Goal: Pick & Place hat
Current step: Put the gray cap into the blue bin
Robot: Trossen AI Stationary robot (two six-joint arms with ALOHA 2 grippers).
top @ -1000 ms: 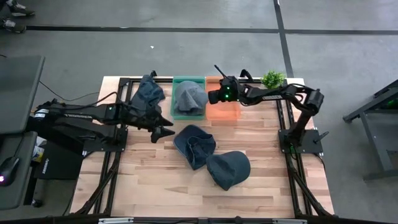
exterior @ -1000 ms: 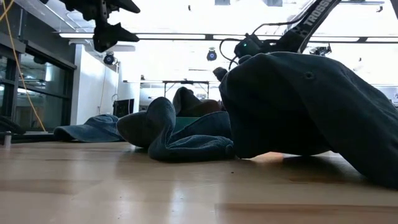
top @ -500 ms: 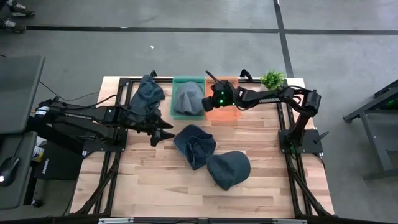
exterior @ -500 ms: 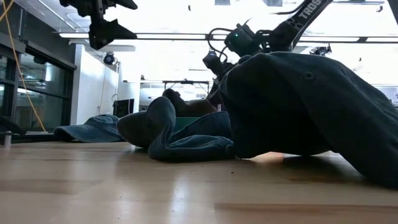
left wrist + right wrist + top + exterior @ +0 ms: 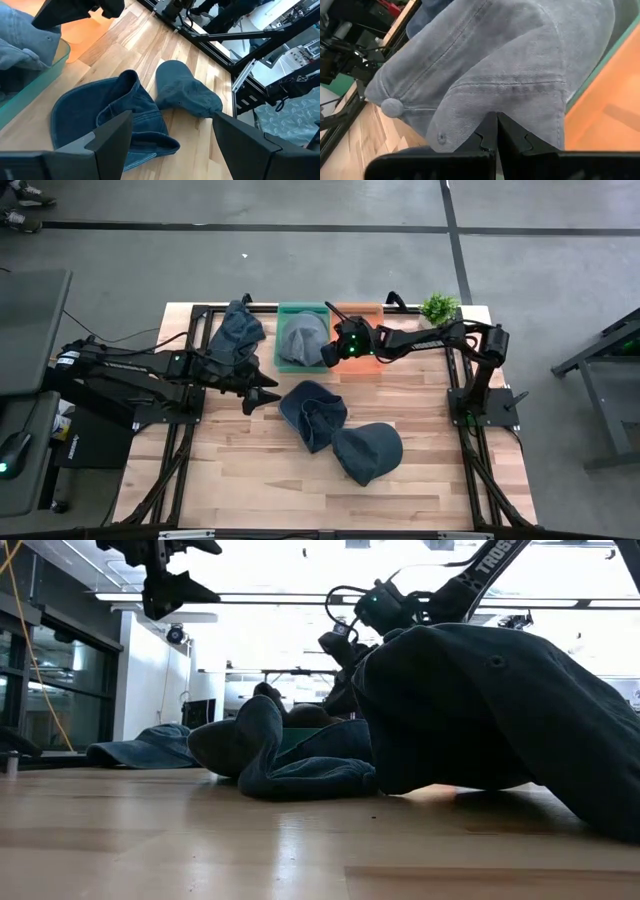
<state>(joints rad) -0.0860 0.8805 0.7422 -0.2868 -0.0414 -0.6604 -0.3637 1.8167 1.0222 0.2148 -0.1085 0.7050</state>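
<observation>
A light grey hat [image 5: 302, 337] lies in the green bin [image 5: 286, 365] at the table's far side; it also fills the right wrist view [image 5: 485, 55]. My right gripper [image 5: 329, 353] is shut at the hat's side nearest the orange bin [image 5: 362, 361]. Two dark blue hats [image 5: 312, 412] [image 5: 368, 450] lie on the table's middle. A blue-grey hat [image 5: 238, 332] lies left of the green bin. My left gripper [image 5: 262, 388] is open and empty, raised above the table left of the dark blue hats [image 5: 171, 116]. My right gripper has its shut fingertips [image 5: 492, 125] against the grey hat's crown [image 5: 505, 95], on the side toward the orange bin. No cloth shows between the fingers. They come slanting down from the table's right. The hat lies in the green bin.
A small green plant [image 5: 438, 307] stands at the far right corner. A black frame [image 5: 200, 315] runs around the table. Bare wood [image 5: 250, 470] lies along the table's near side.
My right gripper has gone from above the orange bin toward the table's left, against the grey hat in the green bin. The hat's crown has shifted toward the left and sunk a little in the bin.
</observation>
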